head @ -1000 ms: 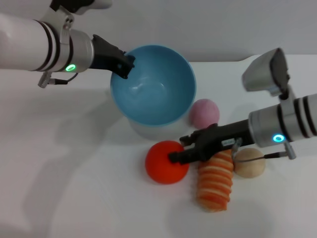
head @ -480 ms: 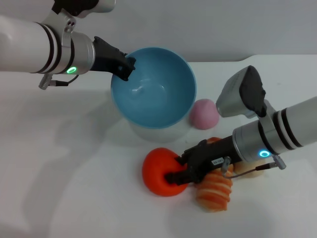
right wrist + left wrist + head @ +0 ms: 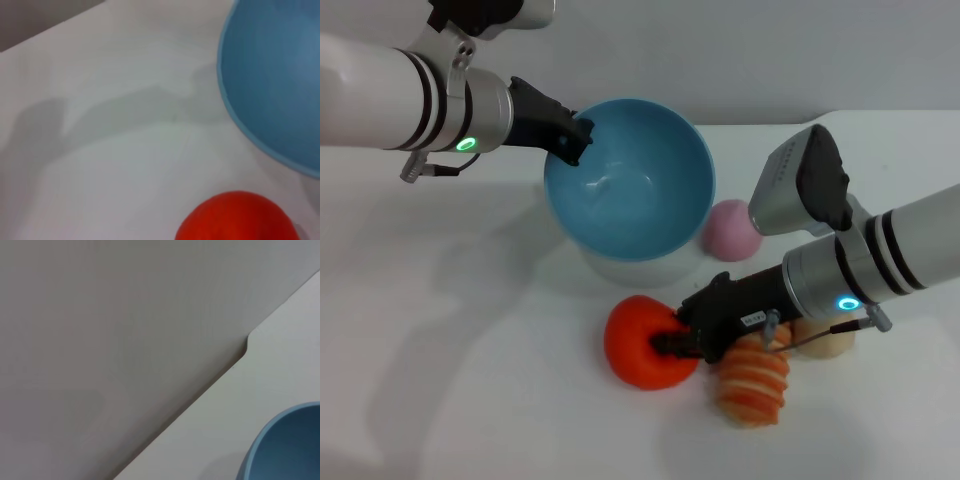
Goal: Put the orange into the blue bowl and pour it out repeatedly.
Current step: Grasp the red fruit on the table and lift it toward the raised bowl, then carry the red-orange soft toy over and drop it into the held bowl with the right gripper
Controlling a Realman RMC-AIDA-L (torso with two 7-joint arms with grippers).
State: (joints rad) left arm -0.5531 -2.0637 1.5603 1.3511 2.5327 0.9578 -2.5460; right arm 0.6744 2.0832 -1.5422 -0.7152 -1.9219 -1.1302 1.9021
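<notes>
The blue bowl (image 3: 630,185) is held tilted above the table, its opening facing the head camera, with nothing inside. My left gripper (image 3: 572,135) is shut on its far left rim. The bowl's edge also shows in the left wrist view (image 3: 295,440) and the right wrist view (image 3: 275,85). The orange (image 3: 638,342) lies on the white table in front of the bowl; the orange (image 3: 235,217) is also in the right wrist view. My right gripper (image 3: 672,342) comes in from the right and pinches the orange's right side, denting the soft fruit.
A pink ball (image 3: 732,230) sits to the right of the bowl. A striped orange-and-cream loaf (image 3: 752,382) and a tan ball (image 3: 828,342) lie under the right arm. The table's back edge (image 3: 200,390) runs behind the bowl.
The right arm swung lower and its gripper pressed into the orange and closed on it. The orange shifted slightly left and dented. The left arm and bowl stayed put.
</notes>
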